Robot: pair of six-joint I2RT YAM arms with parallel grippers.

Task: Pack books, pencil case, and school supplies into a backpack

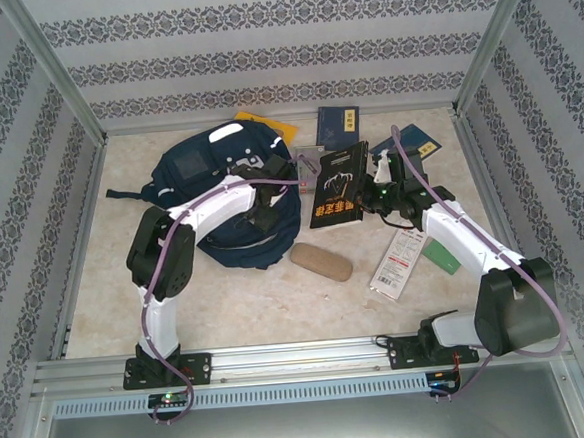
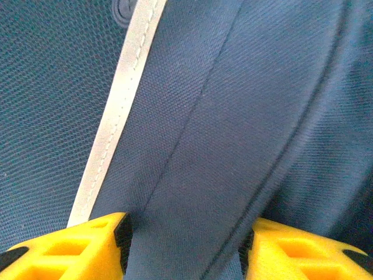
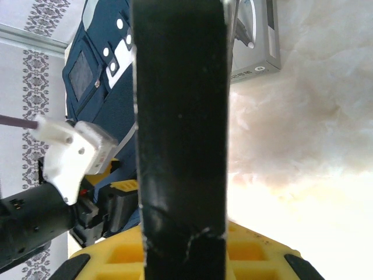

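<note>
Left fingers: the yellow pads (image 2: 99, 248) of the left gripper (image 2: 183, 251) stand half apart, closing over a thick fold of navy cloth that fills the gap between them.
Right fingers: the right gripper (image 3: 183, 259) is clamped narrow on the black book (image 3: 180, 116), whose edge rises straight out from between the fingers.
Backpack: the backpack (image 1: 209, 180) lies slumped left of centre on the table (image 1: 228, 304). The left gripper (image 1: 261, 209) is closing at its right-hand side, not yet holding it.
Book in hand: the black book (image 1: 338, 186) sits just right of the backpack, gold lettering up, with the right gripper (image 1: 378, 191) at its right edge. Whether it is clear of the table cannot be told.
Between them: the grey box (image 1: 308, 164) lies between bag and book.
Outside, far edge: the yellow book (image 1: 265, 126) is partly under the backpack. The first navy book (image 1: 338, 128) and second navy book (image 1: 419, 142) lie apart from it.
Outside, near side: the pencil case (image 1: 322, 262), white packet (image 1: 397, 262) and green item (image 1: 441, 257) lie on the table.
Progress: early, by the look of it. One book is on its way and every other item lies unpacked. The bag's inside is hidden.
</note>
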